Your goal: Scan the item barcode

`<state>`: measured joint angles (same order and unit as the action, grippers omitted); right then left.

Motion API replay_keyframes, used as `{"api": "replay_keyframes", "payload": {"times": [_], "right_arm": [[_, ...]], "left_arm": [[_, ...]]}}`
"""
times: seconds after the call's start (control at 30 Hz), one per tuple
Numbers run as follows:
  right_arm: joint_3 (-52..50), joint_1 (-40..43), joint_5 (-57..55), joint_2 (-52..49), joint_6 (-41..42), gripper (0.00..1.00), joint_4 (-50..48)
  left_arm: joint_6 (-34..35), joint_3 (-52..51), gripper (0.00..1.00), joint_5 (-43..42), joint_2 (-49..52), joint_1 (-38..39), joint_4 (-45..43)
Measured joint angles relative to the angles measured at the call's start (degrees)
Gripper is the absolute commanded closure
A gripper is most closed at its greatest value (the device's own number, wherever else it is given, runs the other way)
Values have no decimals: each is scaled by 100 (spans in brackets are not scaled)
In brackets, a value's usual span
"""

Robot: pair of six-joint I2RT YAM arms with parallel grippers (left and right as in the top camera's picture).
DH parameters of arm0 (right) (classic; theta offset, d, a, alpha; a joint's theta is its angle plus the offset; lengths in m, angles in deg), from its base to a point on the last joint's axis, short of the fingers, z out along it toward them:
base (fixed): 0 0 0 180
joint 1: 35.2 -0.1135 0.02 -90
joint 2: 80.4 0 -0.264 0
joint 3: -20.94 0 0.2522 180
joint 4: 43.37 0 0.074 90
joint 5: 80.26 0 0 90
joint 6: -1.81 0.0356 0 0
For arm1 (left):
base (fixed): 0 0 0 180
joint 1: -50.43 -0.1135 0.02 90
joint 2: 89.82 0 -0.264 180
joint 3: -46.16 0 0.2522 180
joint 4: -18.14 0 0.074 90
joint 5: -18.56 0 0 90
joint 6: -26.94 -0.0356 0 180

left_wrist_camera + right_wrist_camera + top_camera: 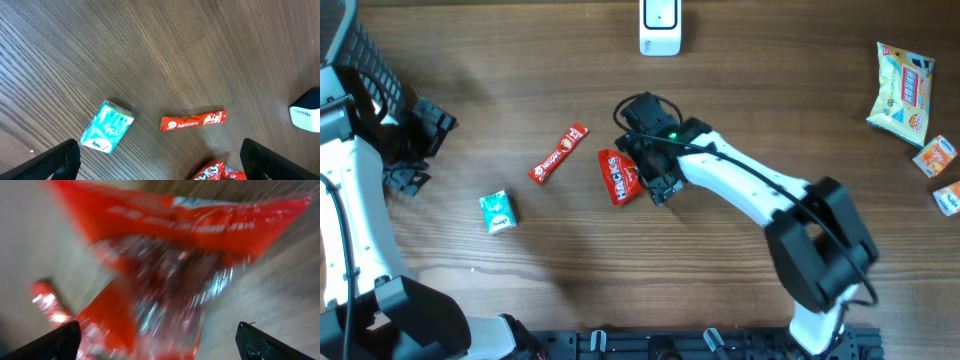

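Observation:
A red Hacks candy bag (618,176) lies flat near the middle of the wooden table. My right gripper (642,165) hovers right over it, open. In the right wrist view the bag (165,270) fills the frame, blurred, between the two spread fingers of the gripper (159,342); I cannot tell whether they touch it. The white scanner (660,28) stands at the far edge and shows in the left wrist view (306,111). My left gripper (415,150) stays at the left side, open and empty (160,162). No barcode shows.
A red Nescafe stick (558,153) lies left of the bag and a teal box (498,212) further left. A yellow snack bag (902,92) and two small packets (934,156) sit at the right edge. A black basket (365,50) stands at the back left.

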<state>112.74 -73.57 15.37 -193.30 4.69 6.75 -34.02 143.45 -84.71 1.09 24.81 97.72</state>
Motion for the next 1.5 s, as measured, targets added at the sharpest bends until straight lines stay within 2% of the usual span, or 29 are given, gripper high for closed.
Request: {"api": "replay_keyframes", "payload": {"times": [0.1, 0.2, 0.27, 0.37, 0.4, 0.57, 0.67, 0.87, 1.13, 1.37, 1.5], "right_arm": [[-37, 39, -15, -240, 50, 2, -74], [-66, 107, -17, -278, 74, 12, -116], [-66, 146, -35, -286, 87, 25, -170], [-66, 155, -61, -330, 105, 39, -221], [-66, 155, -63, -372, 153, 49, -269], [-55, 157, -52, -426, 109, 83, -345], [31, 157, 42, -411, -273, 96, -542], [55, 201, 278, -411, -1021, 96, -619], [-52, 577, 1075, -247, -2922, 96, -638], [-83, 1226, 2719, -87, -4885, 96, -1016], [-160, 1366, 3652, -87, -5587, 92, -1364]], "left_arm": [[0, 0, 0, 0, 0, 0, 0], [0, 0, 0, 0, 0, 0, 2], [0, 0, 0, 0, 0, 0, 0], [0, 0, 0, 2, 0, 0, 0], [0, 0, 0, 2, 0, 0, 2], [0, 0, 0, 2, 0, 0, 0], [0, 0, 0, 2, 0, 0, 0], [0, 0, 0, 2, 0, 0, 0], [0, 0, 0, 2, 0, 0, 0], [0, 0, 0, 2, 0, 0, 2], [0, 0, 0, 2, 0, 0, 0]]}}
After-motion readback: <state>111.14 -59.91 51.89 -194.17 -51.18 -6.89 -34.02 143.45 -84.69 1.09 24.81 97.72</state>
